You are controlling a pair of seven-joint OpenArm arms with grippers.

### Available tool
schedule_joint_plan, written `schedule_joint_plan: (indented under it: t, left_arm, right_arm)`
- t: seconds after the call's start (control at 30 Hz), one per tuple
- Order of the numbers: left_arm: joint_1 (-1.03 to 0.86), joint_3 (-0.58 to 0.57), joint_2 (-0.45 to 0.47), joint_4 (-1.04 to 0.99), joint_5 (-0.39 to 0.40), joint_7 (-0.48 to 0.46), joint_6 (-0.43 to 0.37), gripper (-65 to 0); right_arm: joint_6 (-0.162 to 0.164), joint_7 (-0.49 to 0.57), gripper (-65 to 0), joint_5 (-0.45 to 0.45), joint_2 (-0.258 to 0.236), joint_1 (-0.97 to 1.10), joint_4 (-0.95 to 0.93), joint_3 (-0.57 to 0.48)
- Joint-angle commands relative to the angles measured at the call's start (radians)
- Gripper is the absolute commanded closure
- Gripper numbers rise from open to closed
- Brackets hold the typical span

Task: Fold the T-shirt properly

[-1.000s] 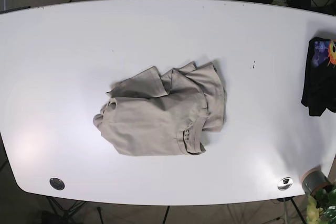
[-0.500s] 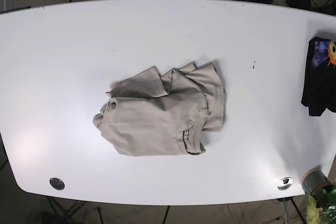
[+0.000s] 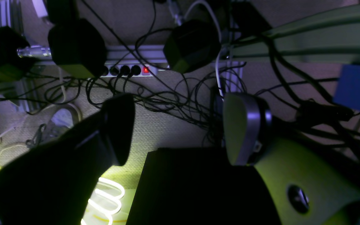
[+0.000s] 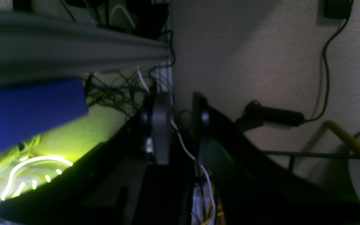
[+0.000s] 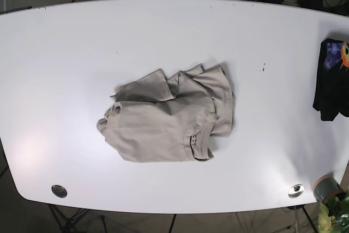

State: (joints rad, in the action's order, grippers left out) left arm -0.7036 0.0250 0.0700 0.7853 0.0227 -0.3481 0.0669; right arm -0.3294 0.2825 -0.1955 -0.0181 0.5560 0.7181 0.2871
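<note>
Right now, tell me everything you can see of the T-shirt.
The T-shirt is beige, soft-looking fabric, lying crumpled and loosely bunched near the middle of the white table. Its ribbed collar faces the near edge, with a small dark print beside it. Sleeves and folds overlap unevenly toward the far side. Nothing touches it but the table.

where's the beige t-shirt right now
In the base view the beige T-shirt lies crumpled near the middle of the white table, well left of the black garment at the table's right edge.
</note>
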Motion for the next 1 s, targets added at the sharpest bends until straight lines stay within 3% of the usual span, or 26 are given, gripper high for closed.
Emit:
schedule_joint_plan:
  t: [0.0,0.27,0.6,0.7,0.87,0.97]
  left_arm:
    - [-0.058,0.0,0.003,0.075,0.0,-0.018,0.003,-40.4]
    - [-0.215,0.003,0.004,0.319,0.0,-0.016,0.003,-40.4]
    - [-0.414,0.052,0.003,0.678,0.001,0.068,0.004,-40.4]
    - [-0.453,0.057,0.003,0.767,0.001,0.105,0.004,-40.4]
    - [-0.517,0.118,0.001,0.936,0.001,0.198,0.004,-40.4]
    - [-0.551,0.128,0.003,1.001,0.001,0.203,0.004,-40.4]
  right_arm:
    - [-0.004,0.013,-10.9,0.004,-0.004,0.049,0.062,0.001]
    - [-0.01,0.013,-10.9,0.004,-0.004,0.152,0.216,-0.001]
    - [-0.03,-0.004,-10.9,0.008,-0.004,0.307,0.475,-0.048]
    - [-0.03,-0.076,-10.9,0.017,-0.003,0.359,0.599,-0.071]
    - [-0.037,-0.217,-10.9,0.166,-0.007,0.456,0.806,-0.11]
    - [-0.037,-0.292,-10.9,0.19,-0.009,0.5,0.915,-0.118]
